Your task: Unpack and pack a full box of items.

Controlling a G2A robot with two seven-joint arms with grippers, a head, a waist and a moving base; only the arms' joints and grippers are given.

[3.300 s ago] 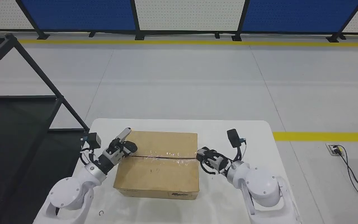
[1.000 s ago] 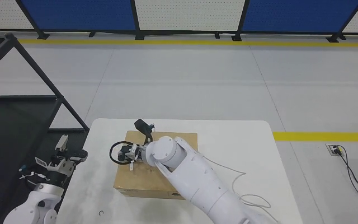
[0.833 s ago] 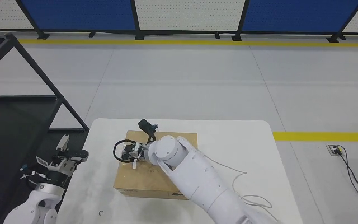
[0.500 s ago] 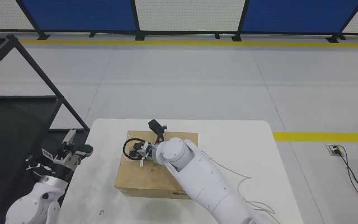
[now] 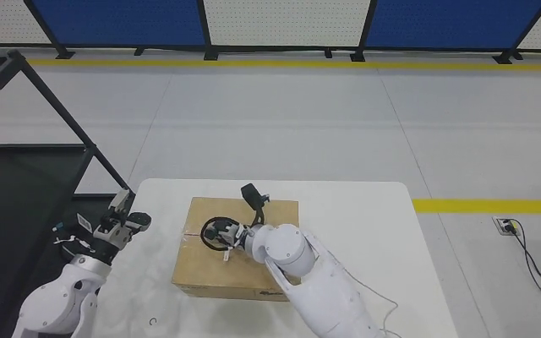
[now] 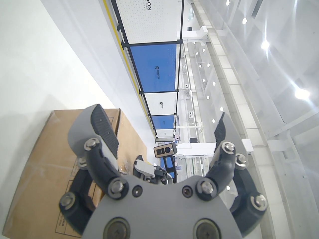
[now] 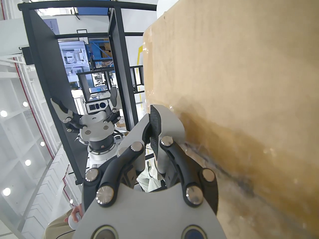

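Note:
A closed brown cardboard box (image 5: 220,275) lies in the middle of the white table (image 5: 363,220), with a taped seam (image 7: 224,170) along its top. My right gripper (image 5: 221,233) rests on the box top over the seam, near the box's left part. Its fingers (image 7: 159,125) are shut together beside the seam. My left gripper (image 5: 128,218) hovers off the box's left side near the table's left edge, open and holding nothing. The left wrist view shows the box (image 6: 44,155) beyond the open left gripper (image 6: 162,115). The left gripper (image 7: 86,100) appears farther off in the right wrist view.
A black metal rack (image 5: 51,169) stands just left of the table. A small dark ring (image 5: 152,320) lies on the table near its front left corner. The table's right half is bare but for my right arm and a pale cable.
My right gripper has slid rightward along the seam from the box's left end. My left arm has drawn in toward the table's left edge.

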